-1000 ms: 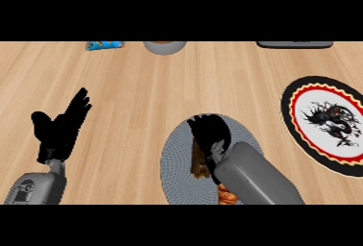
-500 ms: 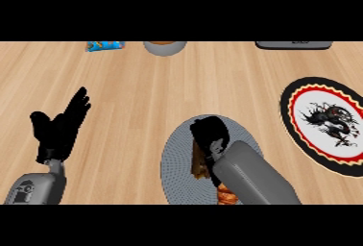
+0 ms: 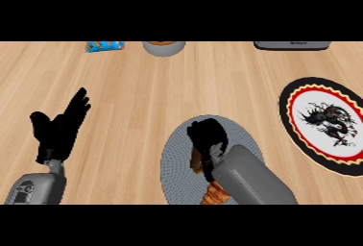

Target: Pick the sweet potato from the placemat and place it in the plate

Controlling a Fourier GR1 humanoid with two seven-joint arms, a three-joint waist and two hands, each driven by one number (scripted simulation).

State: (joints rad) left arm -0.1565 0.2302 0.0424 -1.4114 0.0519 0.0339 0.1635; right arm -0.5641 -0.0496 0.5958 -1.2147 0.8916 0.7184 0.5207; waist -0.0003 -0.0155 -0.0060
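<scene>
right hand (image 3: 206,138) curled round the sweet potato (image 3: 196,162), which lies on the near placemat (image 3: 177,169); i judge a grasp for lifting right to the plate (image 3: 285,108). left hand (image 3: 60,127) rests open, far left.

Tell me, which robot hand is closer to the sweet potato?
Right. The right robot hand is just over the sweet potato on the grey placemat. The left robot hand rests open, far off to the left.
</scene>
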